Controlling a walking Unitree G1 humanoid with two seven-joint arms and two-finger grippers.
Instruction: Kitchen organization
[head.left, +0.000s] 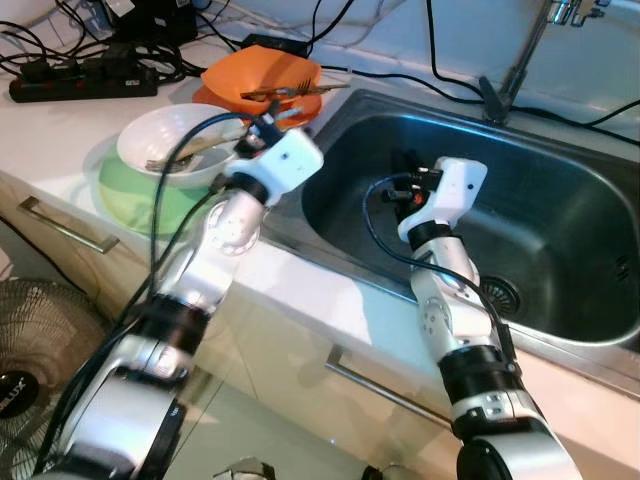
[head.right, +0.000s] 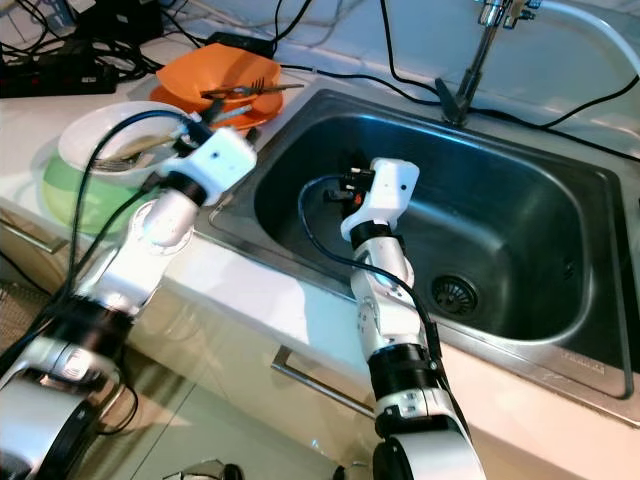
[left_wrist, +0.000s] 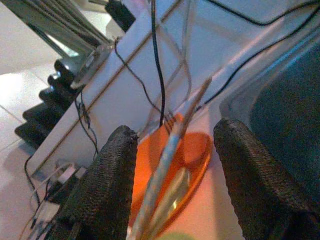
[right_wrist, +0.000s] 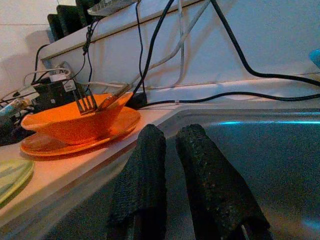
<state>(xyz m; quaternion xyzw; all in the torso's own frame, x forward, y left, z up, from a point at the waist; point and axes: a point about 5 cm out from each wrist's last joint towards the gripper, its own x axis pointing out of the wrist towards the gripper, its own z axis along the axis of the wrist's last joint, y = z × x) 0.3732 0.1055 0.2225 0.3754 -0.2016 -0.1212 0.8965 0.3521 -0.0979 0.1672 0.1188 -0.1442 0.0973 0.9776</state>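
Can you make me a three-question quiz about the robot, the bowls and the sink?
1. Where is the right gripper?
A. Over the sink
B. Above the white bowl
C. By the drawer handle

2. What colour is the bowl with the fork in it?
A. Green
B. Orange
C. Blue

3. How are the left gripper's fingers?
A. Pressed together
B. Clamped on a cup
C. Spread apart

Answers: 1 A, its arm reaches into the steel basin. 2 B, the fork leans in the orange bowl on an orange plate. 3 C, the left wrist view shows a wide gap with utensils in it.
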